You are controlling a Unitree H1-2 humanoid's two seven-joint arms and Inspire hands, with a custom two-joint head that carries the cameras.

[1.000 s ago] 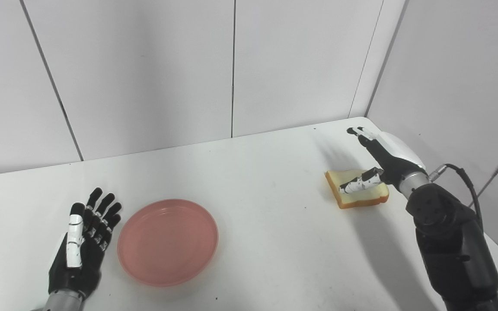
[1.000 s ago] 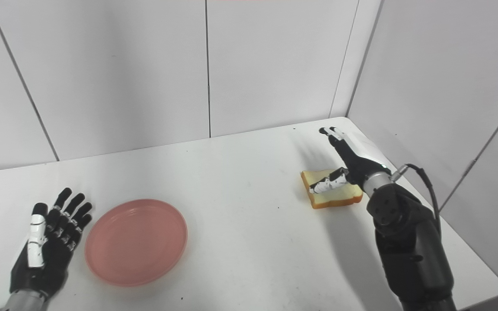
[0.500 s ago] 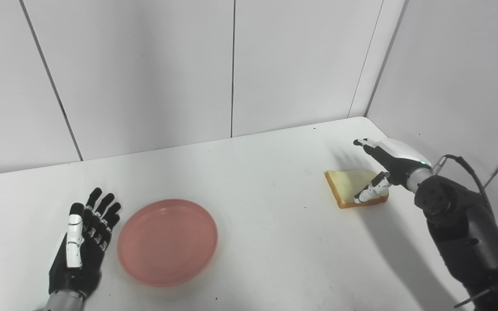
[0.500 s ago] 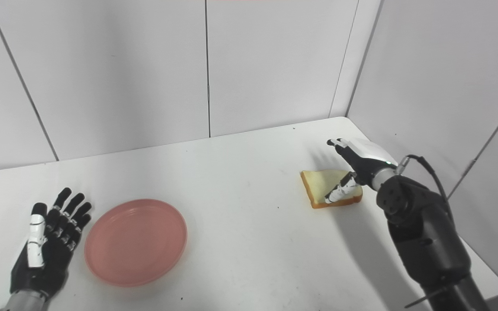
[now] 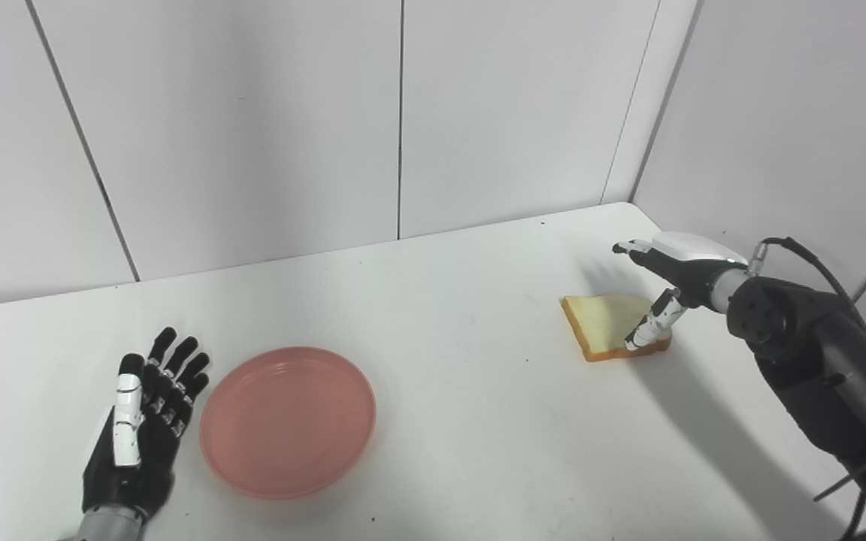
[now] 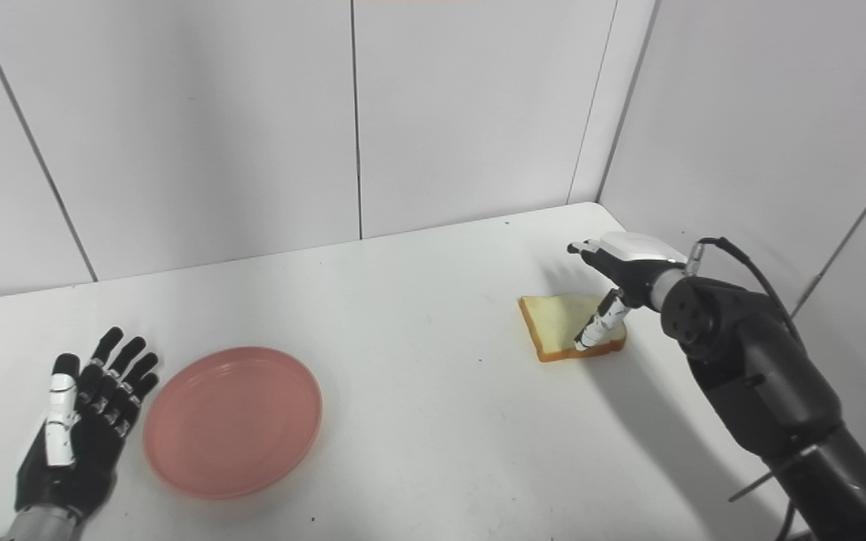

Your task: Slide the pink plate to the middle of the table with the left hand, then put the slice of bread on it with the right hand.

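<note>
The pink plate (image 5: 288, 418) lies flat on the white table (image 5: 463, 391) toward the front left. Just left of it my left hand (image 5: 140, 436) rests palm up, open, fingers spread, a small gap from the plate's rim. The slice of bread (image 5: 610, 324) lies at the right of the table. My right hand (image 5: 666, 282) hovers over the bread's right side, open, fingers stretched out level toward the back left and the thumb pointing down at the slice's near right corner. It holds nothing.
White wall panels close off the back and the right side, meeting in a corner behind the bread. The table's right edge (image 6: 711, 421) runs under my right forearm (image 6: 749, 368). A cable loops off the right wrist.
My right hand has pulled back to the right and rolled palm down, so the thumb now points downward at the bread's right edge. Bread, plate and left hand stay put; the camera shifted slightly.
</note>
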